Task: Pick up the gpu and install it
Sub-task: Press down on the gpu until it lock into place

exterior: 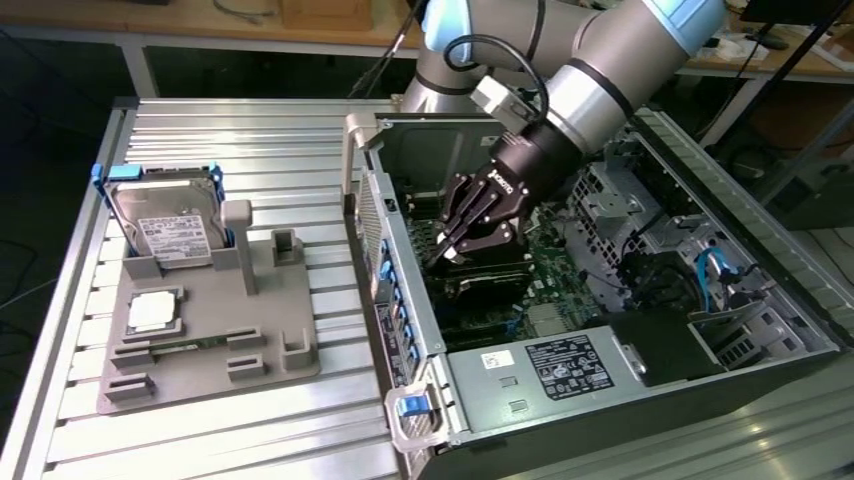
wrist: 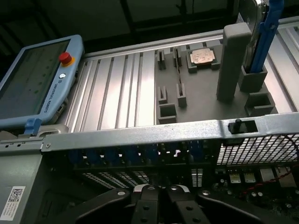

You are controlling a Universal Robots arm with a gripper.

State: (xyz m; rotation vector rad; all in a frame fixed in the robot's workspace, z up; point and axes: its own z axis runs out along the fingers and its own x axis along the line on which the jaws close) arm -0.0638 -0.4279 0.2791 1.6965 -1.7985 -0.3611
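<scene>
You are looking at the claw (exterior: 449, 254) (wrist: 159, 190) with its black fingers (wrist: 145, 198) pressed together and nothing showing between them, reaching down inside the open computer case (exterior: 400, 130). Its tips are hanging just above the dark boards of the motherboard, with the slotted rear wall (wrist: 140, 133) of the case near on one side and cable bundles crowding the other. Where the gpu is sitting you cannot tell among those dark parts. Outside the wall, the ribbed metal table (exterior: 227, 130) is lying open around a grey holder tray (exterior: 200, 350), which is carrying a square processor chip (exterior: 154, 310) (wrist: 202, 57) and an upright hard drive (exterior: 167, 225) in a blue frame. A teach pendant (wrist: 37, 84) is reading "UNIVERSAL ROBOTS" beside a red button (wrist: 65, 58); the power supply label (exterior: 567, 365) is bearing print too small to read.
</scene>
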